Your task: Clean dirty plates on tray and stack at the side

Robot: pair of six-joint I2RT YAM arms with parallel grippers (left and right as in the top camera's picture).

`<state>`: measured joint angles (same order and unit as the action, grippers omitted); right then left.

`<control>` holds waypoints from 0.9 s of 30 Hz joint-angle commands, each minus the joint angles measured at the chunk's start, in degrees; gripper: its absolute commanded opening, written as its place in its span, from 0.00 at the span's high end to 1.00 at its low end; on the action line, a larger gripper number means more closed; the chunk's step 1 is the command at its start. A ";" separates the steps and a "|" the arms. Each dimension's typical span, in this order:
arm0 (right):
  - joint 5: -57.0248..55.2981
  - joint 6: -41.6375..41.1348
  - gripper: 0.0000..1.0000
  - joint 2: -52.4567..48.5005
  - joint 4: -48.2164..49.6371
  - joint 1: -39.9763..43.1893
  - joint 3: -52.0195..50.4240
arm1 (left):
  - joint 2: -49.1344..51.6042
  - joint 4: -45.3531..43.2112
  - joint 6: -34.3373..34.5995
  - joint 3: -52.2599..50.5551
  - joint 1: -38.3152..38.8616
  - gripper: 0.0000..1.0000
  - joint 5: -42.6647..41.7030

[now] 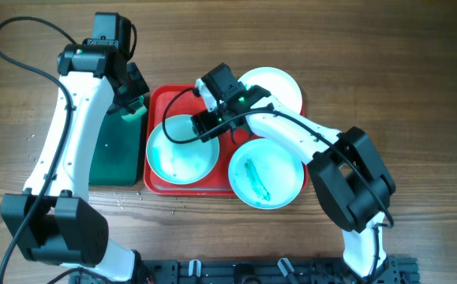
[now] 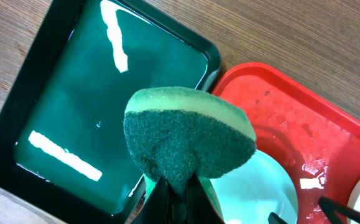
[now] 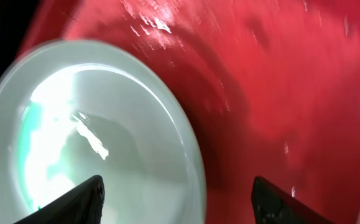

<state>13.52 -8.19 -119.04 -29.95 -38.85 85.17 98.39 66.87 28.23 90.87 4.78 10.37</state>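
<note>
Three white plates lie on the red tray. The left plate has a pale teal centre. The front right plate has a green smear and overhangs the tray's front right corner. The back right plate looks clean. My left gripper is shut on a green sponge and holds it above the green tray's right edge, next to the red tray. My right gripper is open, its fingers straddling the right rim of the left plate over the red tray.
A dark green tray holding liquid stands left of the red tray; it fills the left half of the left wrist view. Small crumbs or droplets lie on the wooden table near the green tray's front.
</note>
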 commanded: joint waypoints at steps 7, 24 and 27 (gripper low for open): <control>-1.01 -0.20 0.28 -6.08 6.08 -0.33 1.25 | -0.33 -0.24 1.01 -0.22 -0.28 0.96 -2.05; -22.75 -32.50 0.96 0.22 -8.68 -0.46 1.25 | 1.95 -1.90 2.60 -0.24 1.90 0.96 -9.53; -24.24 -33.99 0.96 0.22 -9.92 -0.46 0.81 | 5.44 -2.78 2.71 -0.28 5.33 0.96 -9.49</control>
<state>-3.90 -37.69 -120.27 -39.59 -39.27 86.08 100.51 64.64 29.95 90.85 7.33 2.79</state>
